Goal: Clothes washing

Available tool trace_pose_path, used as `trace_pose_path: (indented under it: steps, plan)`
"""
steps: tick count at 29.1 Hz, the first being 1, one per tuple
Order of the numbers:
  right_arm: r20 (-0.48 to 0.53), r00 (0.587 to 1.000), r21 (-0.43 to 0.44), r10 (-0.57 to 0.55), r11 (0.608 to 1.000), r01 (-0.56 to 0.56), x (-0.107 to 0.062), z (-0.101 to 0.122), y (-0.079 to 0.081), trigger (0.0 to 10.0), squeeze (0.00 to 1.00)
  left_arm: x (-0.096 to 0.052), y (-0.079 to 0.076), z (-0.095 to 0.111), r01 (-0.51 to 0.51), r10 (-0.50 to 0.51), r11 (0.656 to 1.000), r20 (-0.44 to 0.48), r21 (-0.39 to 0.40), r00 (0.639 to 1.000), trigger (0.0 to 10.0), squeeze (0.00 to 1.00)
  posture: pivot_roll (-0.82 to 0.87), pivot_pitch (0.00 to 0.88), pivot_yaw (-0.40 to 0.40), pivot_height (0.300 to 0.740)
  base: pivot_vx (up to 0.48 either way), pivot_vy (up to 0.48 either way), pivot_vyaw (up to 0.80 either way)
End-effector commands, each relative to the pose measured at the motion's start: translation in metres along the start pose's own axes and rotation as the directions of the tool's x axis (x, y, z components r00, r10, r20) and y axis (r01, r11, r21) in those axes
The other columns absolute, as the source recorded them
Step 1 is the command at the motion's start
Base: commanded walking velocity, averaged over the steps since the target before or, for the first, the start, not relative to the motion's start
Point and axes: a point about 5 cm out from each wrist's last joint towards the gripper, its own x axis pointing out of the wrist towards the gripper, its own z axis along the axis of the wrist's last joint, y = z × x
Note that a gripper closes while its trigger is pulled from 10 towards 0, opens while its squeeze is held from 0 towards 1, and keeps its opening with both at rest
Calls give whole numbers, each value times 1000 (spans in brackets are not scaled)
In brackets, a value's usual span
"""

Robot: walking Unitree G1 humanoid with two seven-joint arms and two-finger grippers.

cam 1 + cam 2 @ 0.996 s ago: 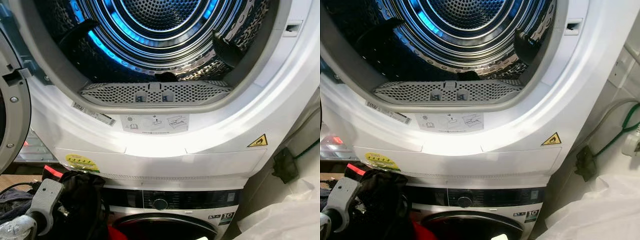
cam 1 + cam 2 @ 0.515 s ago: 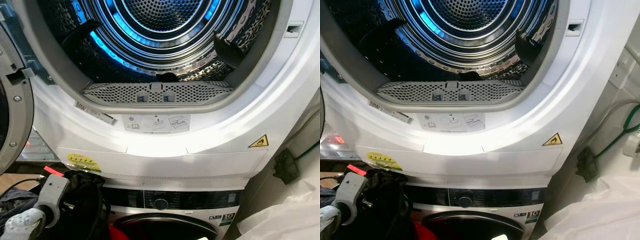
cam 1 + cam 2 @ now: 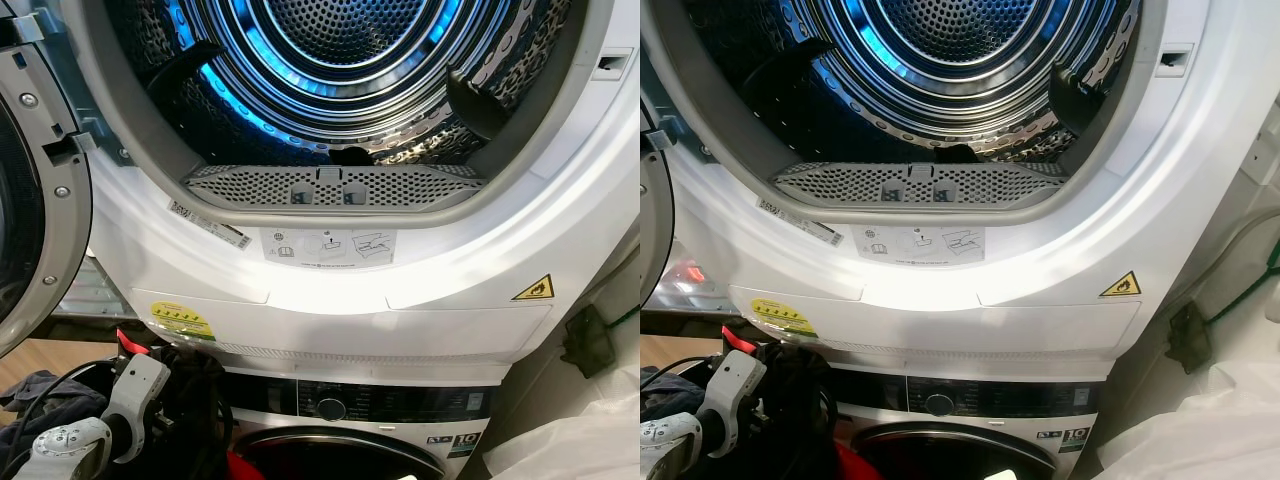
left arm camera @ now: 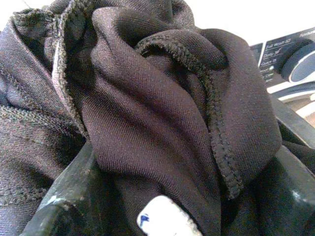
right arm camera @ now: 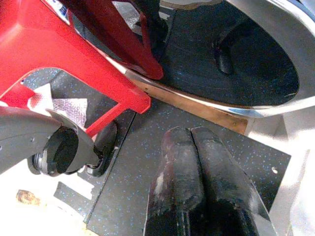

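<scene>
The left gripper pinches a dark garment below the dryer; the drum seems empty; loading remains; the right gripper hangs pressed together.

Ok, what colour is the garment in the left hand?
Dark brown garment, best in the left wrist view.

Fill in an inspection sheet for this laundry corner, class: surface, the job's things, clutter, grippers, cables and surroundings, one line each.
Surface: dark speckled floor, bare patch under the right arm.
Job's things: upper machine's drum open and lit blue, no clothes seen inside; dark garment bunched low on the left.
Clutter: red stool; white plastic sheet.
Grippers: left gripper shut on the dark garment; right gripper shut, holding nothing.
Cables: black cable by the left arm; green cable at the wall.
Surroundings: lower machine's dial; open door.
</scene>
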Motion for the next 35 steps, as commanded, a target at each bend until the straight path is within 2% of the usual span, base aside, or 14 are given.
trace_pose_path:
  steps: [1,8,16,24,30,35]
  plan:
    - [0,1000,-9,8,1000,-8,0,0,3,10000,0,0,-2,-11,-1,-1,1000,-54,-31,999,0,0,110,0,56,740,0,0,0]
    - [-4,1000,-9,11,1000,-11,0,-1,4,10000,0,0,0,-16,-23,20,999,-80,-32,997,0,0,105,0,59,740,0,0,0]
    - [-7,1000,-7,15,1000,-15,0,-1,5,10000,0,2,5,-20,-94,91,995,-124,-19,988,0,0,102,0,61,740,0,0,0]
    - [-9,1000,1,16,1000,-16,0,-2,5,10000,0,4,7,-15,-162,160,985,-59,-49,985,0,0,107,0,58,740,0,0,0]
    - [-6,1000,-5,18,1000,-18,1,-1,5,10000,0,5,5,-15,-189,186,979,-43,-73,982,0,0,108,0,59,740,0,0,0]
    - [-5,1000,5,19,1000,-19,1,-1,6,10000,0,1,3,-12,-215,219,972,33,-97,975,0,0,108,0,65,740,0,0,0]
